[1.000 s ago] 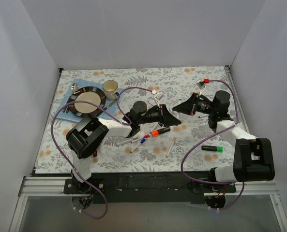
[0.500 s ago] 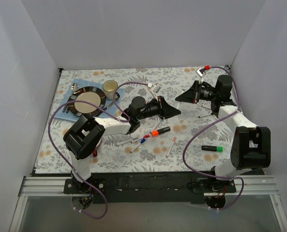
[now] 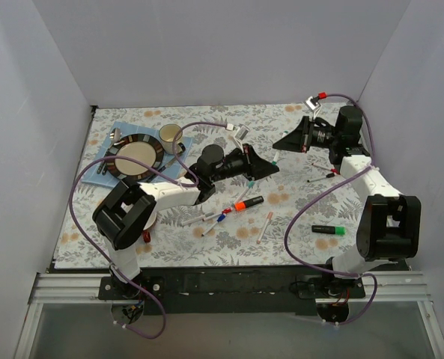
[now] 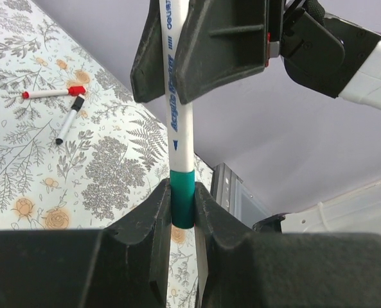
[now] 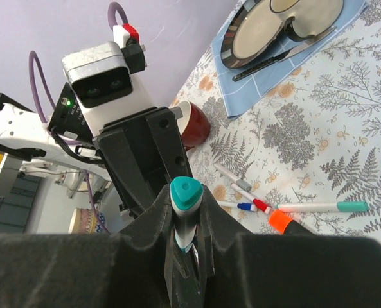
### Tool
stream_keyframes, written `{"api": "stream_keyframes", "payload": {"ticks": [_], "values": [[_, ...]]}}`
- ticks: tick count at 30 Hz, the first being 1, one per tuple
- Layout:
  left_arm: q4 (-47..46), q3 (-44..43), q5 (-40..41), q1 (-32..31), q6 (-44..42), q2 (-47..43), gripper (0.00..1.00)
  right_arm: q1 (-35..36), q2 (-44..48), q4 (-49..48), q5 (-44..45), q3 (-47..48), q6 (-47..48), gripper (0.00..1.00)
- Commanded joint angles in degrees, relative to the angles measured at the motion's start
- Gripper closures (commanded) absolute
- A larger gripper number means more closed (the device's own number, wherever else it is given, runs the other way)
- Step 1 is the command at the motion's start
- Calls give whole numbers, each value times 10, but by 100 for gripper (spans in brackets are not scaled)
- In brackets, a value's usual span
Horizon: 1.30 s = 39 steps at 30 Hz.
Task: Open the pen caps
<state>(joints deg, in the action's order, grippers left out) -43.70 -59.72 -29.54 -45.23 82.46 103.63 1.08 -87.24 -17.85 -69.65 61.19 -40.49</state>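
As the left gripper clamps it, the cap looks teal.

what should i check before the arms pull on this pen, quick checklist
1. Left gripper shut on the teal cap: ok.
2. Right gripper shut on the white pen: ok.
3. Pen runs straight between the two grippers: ok.
4. Cap off the pen: not ok, it sits flush against the white barrel with no gap.
5. Grip firm enough not to slip: cannot tell.
6. Loose red-capped pen clear of both grippers: ok, it lies on the table.
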Motion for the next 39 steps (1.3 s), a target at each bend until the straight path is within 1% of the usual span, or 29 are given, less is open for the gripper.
{"api": "stream_keyframes", "payload": {"ticks": [1,4,9,16,17,19,20,21,22,23,24,25,26,28,31,33,35,39], "values": [[199,83,-221,-28,-15,13,100,-74,-13,-145,166,120,9,99],[203,87,-227,-28,-19,17,100,-77,-26,-148,162,132,5,99],[205,90,-221,-28,-26,11,100,-77,-25,-163,152,114,-6,99],[174,107,-202,-28,-35,-29,100,-77,-13,-180,138,92,-24,99],[171,109,-199,-28,-38,-46,95,-77,-9,-184,135,86,-31,99],[179,111,-164,-28,-48,-65,78,-76,0,-201,123,59,-48,99],[182,110,-152,-28,-55,-77,68,-76,4,-206,117,48,-53,99],[184,112,-120,-29,-62,-98,53,-73,15,-220,110,33,-58,99],[187,111,-109,-28,-71,-111,46,-71,22,-224,95,19,-62,99],[187,111,-97,-28,-80,-120,41,-69,30,-224,87,-8,-60,99],[183,113,-86,-27,-85,-137,32,-61,49,-222,80,-21,-57,99],[173,114,-75,-27,-100,-142,28,-57,59,-221,68,-34,-55,99],[171,112,-72,-25,-106,-145,26,-53,70,-216,62,-60,-50,99],[167,98,-77,-23,-119,-141,23,-37,99,-207,45,-78,-44,99],[165,76,-83,-23,-119,-125,22,-13,133,-174,32,-102,-18,99],[152,70,-87,-23,-113,-120,21,29,157,-131,33,-113,20,99],[131,66,-84,-23,-105,-119,21,47,171,-91,42,-116,41,99],[108,61,-82,-23,-96,-124,21,66,190,-75,43,-126,52,99]]}}
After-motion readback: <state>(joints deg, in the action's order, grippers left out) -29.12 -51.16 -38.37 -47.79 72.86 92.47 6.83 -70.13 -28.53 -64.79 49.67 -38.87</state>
